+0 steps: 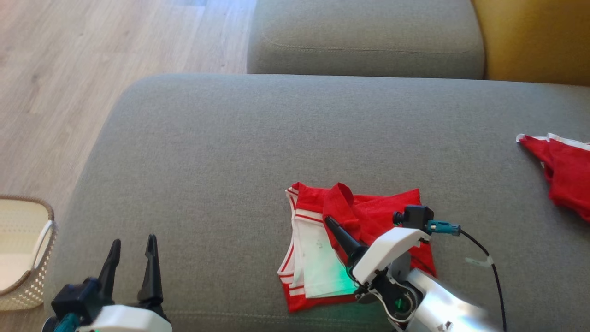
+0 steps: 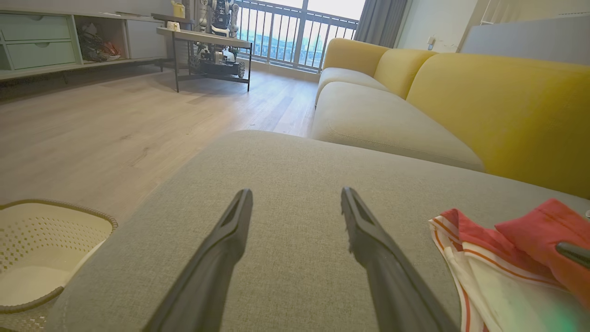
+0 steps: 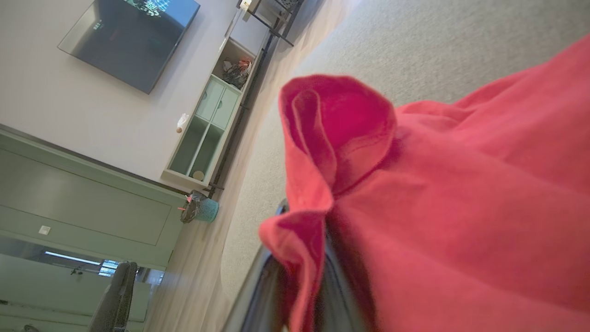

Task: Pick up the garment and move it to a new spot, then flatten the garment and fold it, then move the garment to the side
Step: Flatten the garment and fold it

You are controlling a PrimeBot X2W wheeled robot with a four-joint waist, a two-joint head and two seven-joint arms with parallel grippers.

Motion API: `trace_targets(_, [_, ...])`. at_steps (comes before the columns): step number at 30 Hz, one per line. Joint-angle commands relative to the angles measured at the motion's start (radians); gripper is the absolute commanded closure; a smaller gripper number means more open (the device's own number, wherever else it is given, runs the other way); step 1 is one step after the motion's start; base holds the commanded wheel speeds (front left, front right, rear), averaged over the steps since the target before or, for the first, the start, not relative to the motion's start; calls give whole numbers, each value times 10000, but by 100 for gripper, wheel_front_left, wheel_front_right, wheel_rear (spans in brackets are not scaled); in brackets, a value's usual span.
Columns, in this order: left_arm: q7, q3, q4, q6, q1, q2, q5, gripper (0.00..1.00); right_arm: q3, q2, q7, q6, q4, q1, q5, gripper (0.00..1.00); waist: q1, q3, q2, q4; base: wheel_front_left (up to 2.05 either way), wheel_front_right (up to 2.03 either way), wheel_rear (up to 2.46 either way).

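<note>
while the right claw (image 1: pixel 332 226) pinches the red garment (image 1: pixel 373 212), the left claw (image 1: pixel 133 240) hangs wide apart.
the garment lies bunched on the grey sofa cushion (image 1: pixel 221 157) near its front edge, one red fold squeezed in the right claw. the left claw is over bare cushion, near a pale basket (image 1: pixel 32 282) on the floor (image 1: pixel 50 74).

The garment (image 1: pixel 368 212) is showing as soft, matt red cloth with white banding, and the cushion (image 1: pixel 230 161) under it is looking like coarse grey woven fabric. The floor (image 1: pixel 55 92) is showing pale wood grain with a dull sheen, while the basket (image 1: pixel 27 288) is looking like cream perforated plastic. The left gripper's (image 1: pixel 133 240) fingers (image 1: pixel 150 272) are appearing as smooth, matt black plastic.
</note>
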Motion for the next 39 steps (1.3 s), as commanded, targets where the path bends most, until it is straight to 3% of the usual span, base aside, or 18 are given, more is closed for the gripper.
trace_targets(1, [-122,284,-286,49,-315,20,-31,0,332,116,-248,-2,-113,-502,302,100,0,37,0,54,0,0,0])
trace_targets(4, [-122,284,-266,41,-344,20,-33,0,876,116,-474,-2,109,-717,829,100,0,106,0,97,0,0,0])
trace_targets(5, [-122,283,-258,38,-360,20,-35,0,1050,116,-542,-2,168,-796,990,68,0,128,0,105,0,0,0])
trace_targets(6, [-122,281,-250,35,-375,20,-36,0,1204,116,-610,-2,203,-871,1164,11,0,146,0,107,0,0,0])
trace_targets(7, [-122,277,-238,32,-388,20,-37,0,1343,116,-672,-2,187,-933,1361,0,0,160,0,100,0,0,0])
trace_targets(17, [-122,363,-194,34,-373,20,9,0,2276,116,-1026,-2,61,-1787,2500,0,0,-28,0,-402,0,0,0])
trace_targets(24, [-122,470,-341,59,-306,20,13,0,1614,116,-1037,-2,429,-2546,2034,0,0,-186,0,-872,0,0,0])
trace_targets(28, [-122,511,-429,87,-264,20,-2,0,920,66,-1038,-2,967,-3067,1081,0,0,-251,0,-1154,0,0,0])
trace_targets(32, [-122,503,-536,112,-252,20,-46,0,109,-386,-1039,-2,1281,-3335,-145,0,0,-273,0,-1412,0,0,0])
trace_targets(36, [-122,443,-643,154,-288,20,-123,0,-859,-1020,-1039,-2,1205,-3200,-2004,0,0,-259,0,-1656,0,0,0])
trace_targets(39, [-122,376,-718,199,-337,20,-245,0,-1631,-1571,-1039,-2,948,-2780,-4056,0,0,-199,0,-1816,0,0,0])
